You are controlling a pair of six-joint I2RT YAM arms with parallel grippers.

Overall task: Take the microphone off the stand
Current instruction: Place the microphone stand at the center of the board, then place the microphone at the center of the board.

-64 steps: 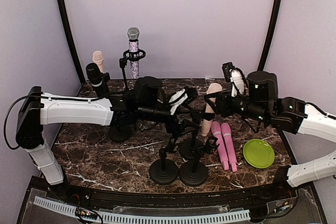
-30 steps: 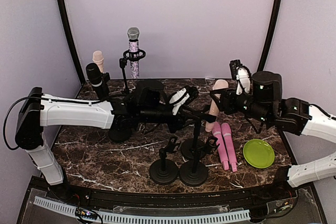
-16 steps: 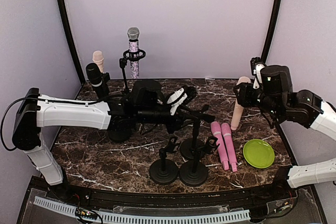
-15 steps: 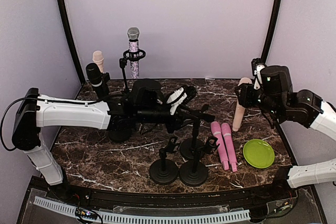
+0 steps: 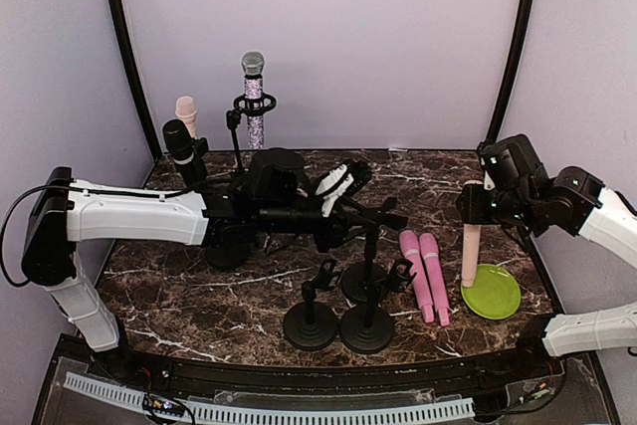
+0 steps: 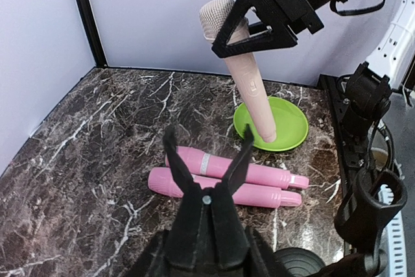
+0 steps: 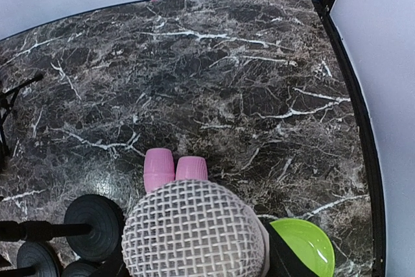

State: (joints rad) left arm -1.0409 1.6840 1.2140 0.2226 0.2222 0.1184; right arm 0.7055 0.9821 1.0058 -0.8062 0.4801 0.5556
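Note:
My right gripper (image 5: 476, 208) is shut on a beige microphone (image 5: 470, 246) and holds it upright, with its lower end just over the green plate (image 5: 498, 296). The left wrist view shows the same microphone (image 6: 251, 89) standing over the plate (image 6: 292, 128). Its mesh head (image 7: 193, 231) fills the bottom of the right wrist view and hides the fingers. The black stand (image 5: 370, 236) it came from stands mid-table with an empty clip. My left gripper (image 5: 341, 180) grips that stand's top. It is closed (image 6: 207, 154) with the clip between the fingers.
Two pink microphones (image 5: 425, 274) lie side by side left of the plate. Two more black stands (image 5: 310, 323) sit at the front centre. A black microphone (image 5: 179, 146), a sparkly one (image 5: 254, 97) and a beige one (image 5: 186, 111) stand at the back left.
My right gripper carried the beige microphone away from the stand, rightward and down, turning it upright over the green plate. The left gripper stayed by the stand and its jaws closed partway.

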